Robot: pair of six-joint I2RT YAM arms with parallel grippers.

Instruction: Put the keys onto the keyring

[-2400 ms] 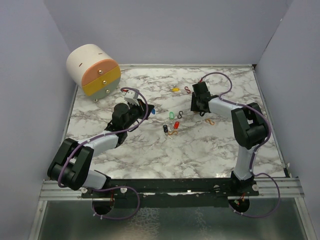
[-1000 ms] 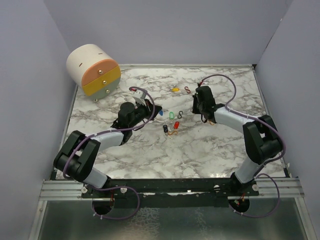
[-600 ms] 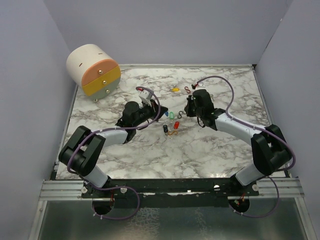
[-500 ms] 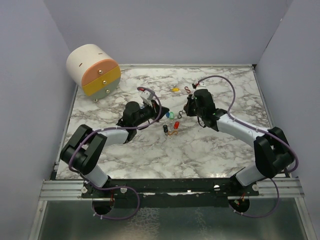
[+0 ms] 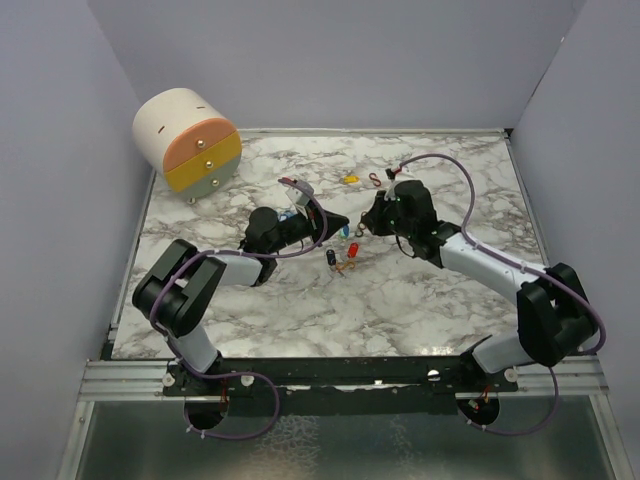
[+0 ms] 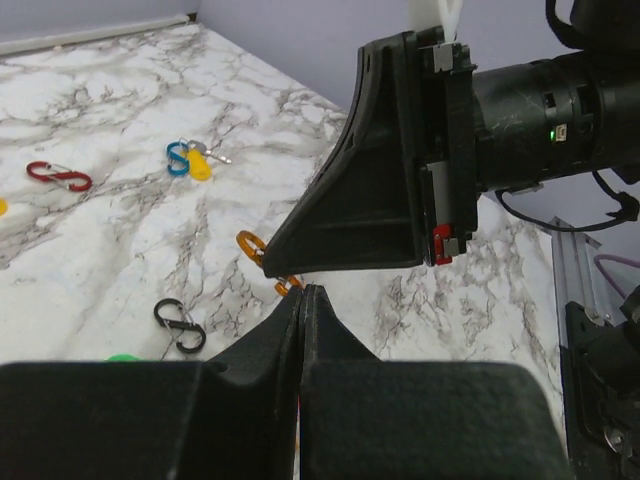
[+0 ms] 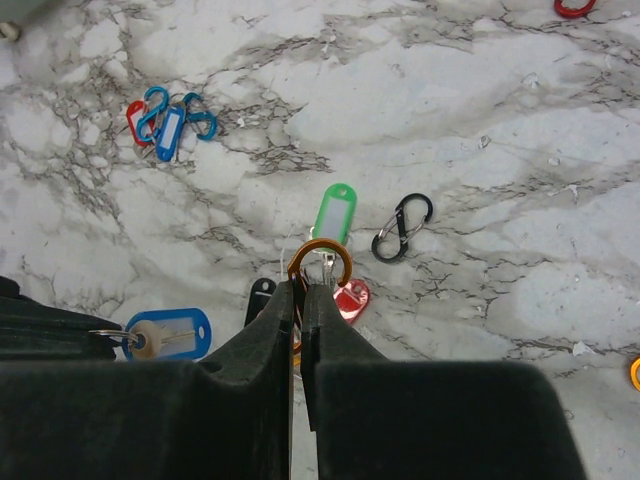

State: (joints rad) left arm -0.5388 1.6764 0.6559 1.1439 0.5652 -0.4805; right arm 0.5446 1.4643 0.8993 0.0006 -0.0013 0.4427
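Zero threaded yet, seemingly. Clamps orange keyring in closed right jaws, mid-frame; pinches blue key tag in closed left jaws, lower left; leaves green tag on counter.

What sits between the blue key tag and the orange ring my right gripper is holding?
Only the black key tag, lying on the marble between the blue key tag and the orange ring in the right gripper. Whether it sits at their height is unclear.
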